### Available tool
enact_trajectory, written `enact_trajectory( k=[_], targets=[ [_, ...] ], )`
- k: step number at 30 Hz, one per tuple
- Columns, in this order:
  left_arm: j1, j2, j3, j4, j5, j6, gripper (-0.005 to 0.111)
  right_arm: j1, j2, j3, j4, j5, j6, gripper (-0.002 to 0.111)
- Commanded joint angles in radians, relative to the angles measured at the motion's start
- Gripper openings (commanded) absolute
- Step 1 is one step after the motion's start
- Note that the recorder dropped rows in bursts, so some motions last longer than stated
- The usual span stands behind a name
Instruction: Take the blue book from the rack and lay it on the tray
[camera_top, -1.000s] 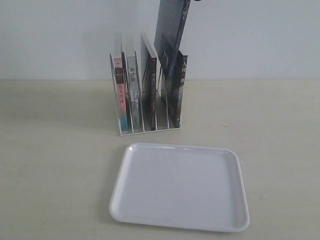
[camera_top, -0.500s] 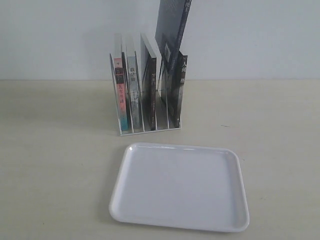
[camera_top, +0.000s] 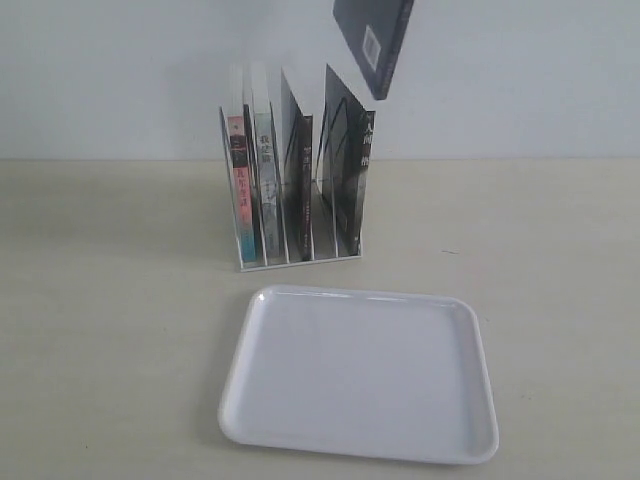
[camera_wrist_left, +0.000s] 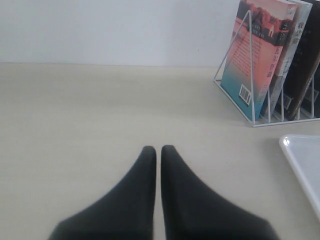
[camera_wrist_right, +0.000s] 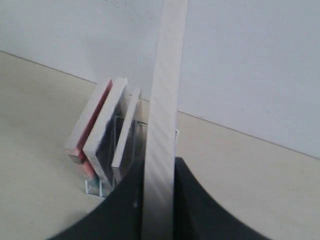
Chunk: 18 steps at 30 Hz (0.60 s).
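- The tray lies nearest on the table, flat and with nothing on it, its far rim just in front of the rack.
- The left gripper hovers low over bare table, off to the side of the rack. Its two dark fingers are pressed together on nothing, and it looks to have no part in this step.
- The rack stands behind the tray. It holds the pink-spined book in an outer slot, the black-grey book at the other end, and more books between them.
- The blue book hangs in the air above the rack's right-hand end, clear of the wires and tilted. Its barcode face shows, and its upper part is cut off by the picture's edge.
- The right gripper is clamped on the blue book. In the right wrist view the pale page edge runs up between its two fingers.
- Judged from this, the step in hand is the carry: the book is out of the rack but not yet over the tray.
- The next move calls for bringing the book forward, turning it from upright to flat, and lowering it inside the rim before letting go. The thin book could swing or slip in so narrow a pinch.
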<state>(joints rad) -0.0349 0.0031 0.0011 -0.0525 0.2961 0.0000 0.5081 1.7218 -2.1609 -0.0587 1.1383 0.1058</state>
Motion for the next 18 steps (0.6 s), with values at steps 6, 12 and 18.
enact_trajectory(
  k=[6, 12, 18],
  targets=[
    [0.002, -0.003, -0.001, -0.004, -0.004, 0.0, 0.004, -0.037, -0.054, 0.009, -0.31, 0.083, -0.007, 0.0],
    [0.002, -0.003, -0.001, -0.004, -0.004, 0.0, 0.004, -0.134, -0.111, 0.077, -0.302, 0.083, 0.004, 0.0],
    [0.002, -0.003, -0.001, -0.004, -0.004, 0.0, 0.004, -0.17, -0.23, 0.337, -0.201, 0.083, 0.016, 0.0]
  ],
)
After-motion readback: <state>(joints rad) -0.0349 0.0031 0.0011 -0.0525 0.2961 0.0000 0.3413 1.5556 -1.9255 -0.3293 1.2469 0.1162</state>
